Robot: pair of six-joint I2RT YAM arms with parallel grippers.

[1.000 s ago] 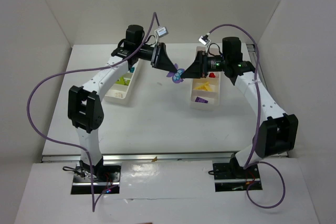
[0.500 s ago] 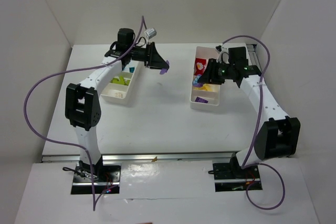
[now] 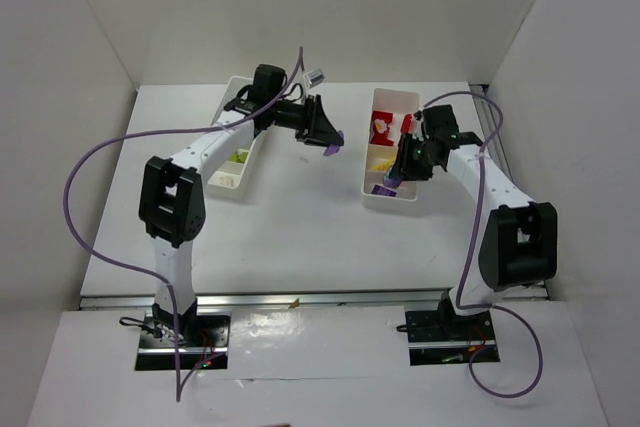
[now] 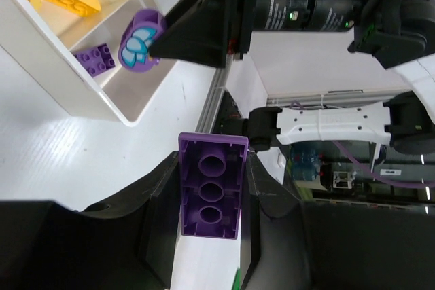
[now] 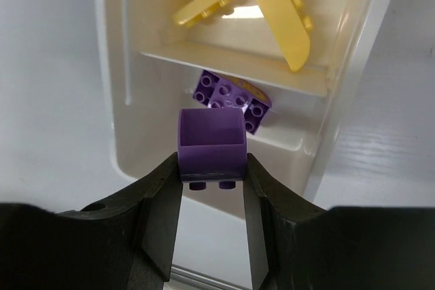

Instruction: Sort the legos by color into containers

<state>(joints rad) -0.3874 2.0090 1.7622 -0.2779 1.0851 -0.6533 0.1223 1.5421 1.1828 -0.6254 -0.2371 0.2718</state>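
The left gripper [image 4: 211, 198] is clamped on a long purple brick [image 4: 209, 181] above the table [image 3: 300, 217]. The right gripper [image 5: 211, 171] is closed around a flower-faced purple piece [image 4: 141, 49], now carried over the right tray's [image 5: 121, 113] near compartment, where a studded purple brick [image 5: 230, 96] lies; a second ago the grippers were together.

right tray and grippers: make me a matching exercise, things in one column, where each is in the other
1 long purple brick; 2 small purple piece; 3 yellow pieces; 4 studded purple brick
A end compartment of the tray; B left gripper; C compartment next to the end one; D right gripper
Pairs: 1-B, 2-D, 3-C, 4-A
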